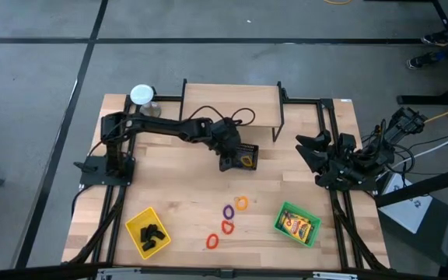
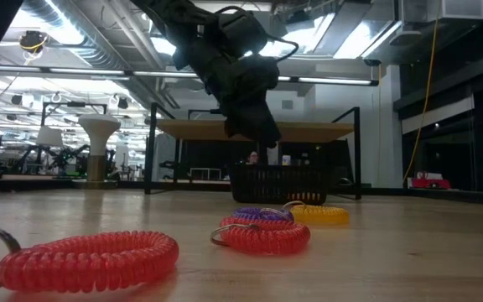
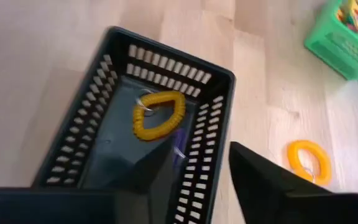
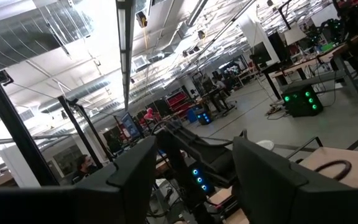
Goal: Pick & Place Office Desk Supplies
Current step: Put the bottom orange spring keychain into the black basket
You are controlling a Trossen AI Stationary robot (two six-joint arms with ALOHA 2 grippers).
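A yellow coil ring [image 3: 158,115] lies on the floor of the black mesh basket [image 3: 92,118], with a bit of purple [image 3: 179,146] beside it. My left gripper [image 3: 201,171] hangs open just above the basket [image 1: 245,155]. One finger is over the basket's inside and one over its outside, and they hold nothing. On the table lie an orange ring [image 1: 242,203], a purple ring [image 1: 228,211] and two red rings [image 1: 228,226] [image 1: 212,241]. My right gripper [image 4: 194,168] waits open at the table's right side [image 1: 311,148], raised and pointing into the room.
A yellow tray [image 1: 137,223] with black clips stands near the front left. A green tray [image 1: 280,225] with crayon packs stands at the front right. A wooden shelf [image 1: 232,105] and a white-topped round object [image 1: 141,95] are at the back. Bare wood lies between basket and rings.
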